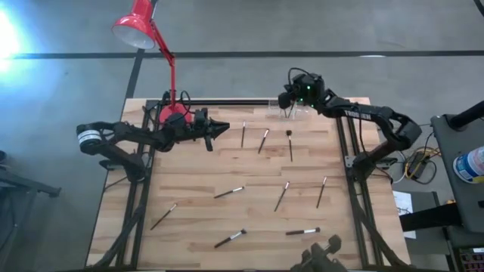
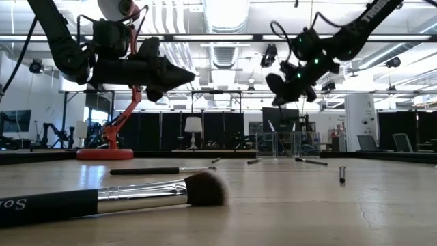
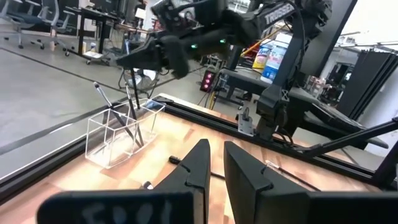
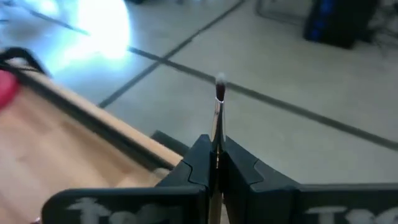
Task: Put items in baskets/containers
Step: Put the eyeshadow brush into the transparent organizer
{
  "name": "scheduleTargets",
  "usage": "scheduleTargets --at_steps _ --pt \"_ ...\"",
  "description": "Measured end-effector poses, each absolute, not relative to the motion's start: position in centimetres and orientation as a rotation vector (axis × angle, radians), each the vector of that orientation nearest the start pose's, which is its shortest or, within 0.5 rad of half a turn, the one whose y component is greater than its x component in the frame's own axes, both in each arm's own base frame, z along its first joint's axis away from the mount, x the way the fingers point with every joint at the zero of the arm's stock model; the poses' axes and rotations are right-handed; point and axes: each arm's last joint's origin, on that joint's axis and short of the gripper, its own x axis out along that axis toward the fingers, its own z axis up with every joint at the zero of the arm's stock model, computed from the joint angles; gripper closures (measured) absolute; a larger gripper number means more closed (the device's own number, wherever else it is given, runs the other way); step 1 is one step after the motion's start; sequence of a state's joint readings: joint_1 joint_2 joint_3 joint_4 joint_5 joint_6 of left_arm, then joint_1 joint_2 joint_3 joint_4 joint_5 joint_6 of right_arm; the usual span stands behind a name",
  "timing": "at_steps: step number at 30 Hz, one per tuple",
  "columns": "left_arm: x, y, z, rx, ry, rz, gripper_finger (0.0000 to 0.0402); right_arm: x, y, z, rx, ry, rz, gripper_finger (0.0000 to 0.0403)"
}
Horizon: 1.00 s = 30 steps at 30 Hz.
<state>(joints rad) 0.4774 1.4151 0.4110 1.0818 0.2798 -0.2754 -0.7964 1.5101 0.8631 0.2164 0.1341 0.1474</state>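
Several thin dark-handled brushes lie flat on the wooden table [image 1: 197, 170], among them three in a row [image 1: 263, 140] near the far edge and one [image 1: 228, 193] at the middle. The clear organiser [image 3: 121, 134] stands at the far edge with brushes leaning upright in it. My right gripper [image 1: 290, 96] hovers just above it, shut on a brush [image 4: 219, 102]. At the far left, beside the lamp base, my left gripper [image 3: 214, 165] points level toward the right, its fingers a little apart with nothing between them. My right gripper pinches the brush's shaft [image 4: 216, 134] between its two fingers. The brush stands crosswise to the fingers, and its small dark bristle tip [image 4: 219, 81] sticks up above the fingertips. The brush is lifted clear of the table, nearly upright with its handle down.
A red desk lamp stands with its base [image 1: 172, 113] at the far left corner, close behind my left gripper, its head [image 1: 136, 30] beyond the table. A thick brush [image 2: 136, 195] lies at the near edge. A dark mount [image 1: 321, 253] sits at the front edge.
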Motion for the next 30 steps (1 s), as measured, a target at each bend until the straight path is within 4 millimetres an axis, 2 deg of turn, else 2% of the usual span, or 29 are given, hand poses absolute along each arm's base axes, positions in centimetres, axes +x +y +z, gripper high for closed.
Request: scheduleTargets --at_steps 5,13,22,30 --pt "23.2 11.1 19.7 -0.235 -0.096 0.186 0.0362 21.5 -25.0 21.0 0.342 0.381 -1.003 0.0389" --pt "23.2 11.1 19.7 -0.236 -0.091 0.187 0.0362 21.9 -25.6 19.2 0.405 0.394 -1.014 0.039" --pt "23.2 11.1 19.5 -0.238 -0.077 0.19 0.0362 22.0 -25.6 18.9 0.431 0.388 -1.019 0.0389" --pt "23.2 11.1 19.5 -0.239 -0.077 0.19 0.0362 21.9 -25.5 18.6 0.446 0.42 -1.022 0.0364"
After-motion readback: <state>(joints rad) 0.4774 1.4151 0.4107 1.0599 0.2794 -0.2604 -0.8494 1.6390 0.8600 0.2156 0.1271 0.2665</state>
